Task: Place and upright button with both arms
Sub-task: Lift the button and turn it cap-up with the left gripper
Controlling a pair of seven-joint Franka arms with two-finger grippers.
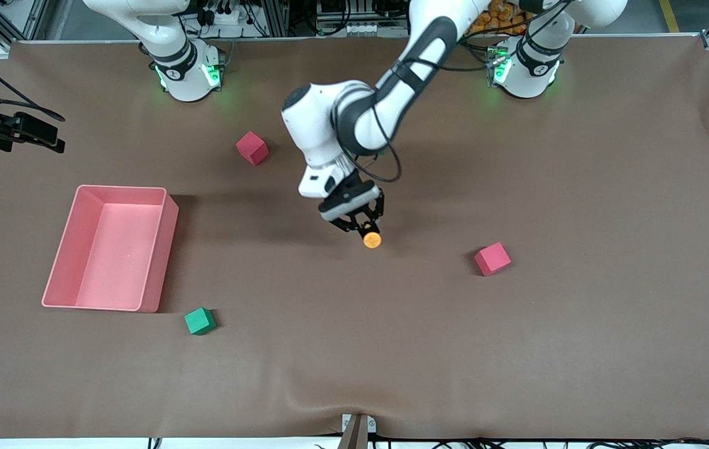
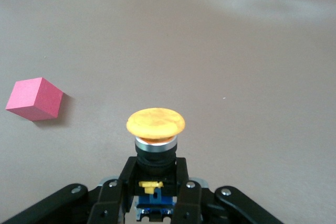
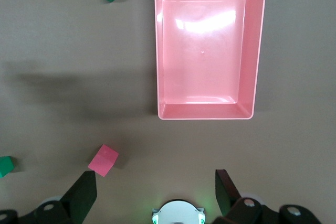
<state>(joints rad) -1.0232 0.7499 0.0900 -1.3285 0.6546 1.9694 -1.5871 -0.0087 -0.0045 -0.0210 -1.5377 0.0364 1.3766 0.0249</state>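
The button [image 1: 371, 239] has a round orange cap and a black-and-blue body. My left gripper [image 1: 366, 232] is shut on its body, well above the middle of the table, with the cap pointing away from the fingers. In the left wrist view the button [image 2: 156, 124] sits between the black fingers [image 2: 181, 179] of the left gripper [image 2: 156, 176]. It does not touch the cloth. My right gripper [image 3: 155, 192] is open and empty, waiting high over its own base; it shows at the left edge of the front view.
A pink tray [image 1: 161, 262] stands toward the right arm's end, also in the right wrist view [image 3: 253, 51]. Two pink cubes [image 1: 252, 148] [image 1: 492, 259] and two green cubes [image 1: 199, 321] lie on the brown cloth. One pink cube [image 2: 34, 98] lies beside the button.
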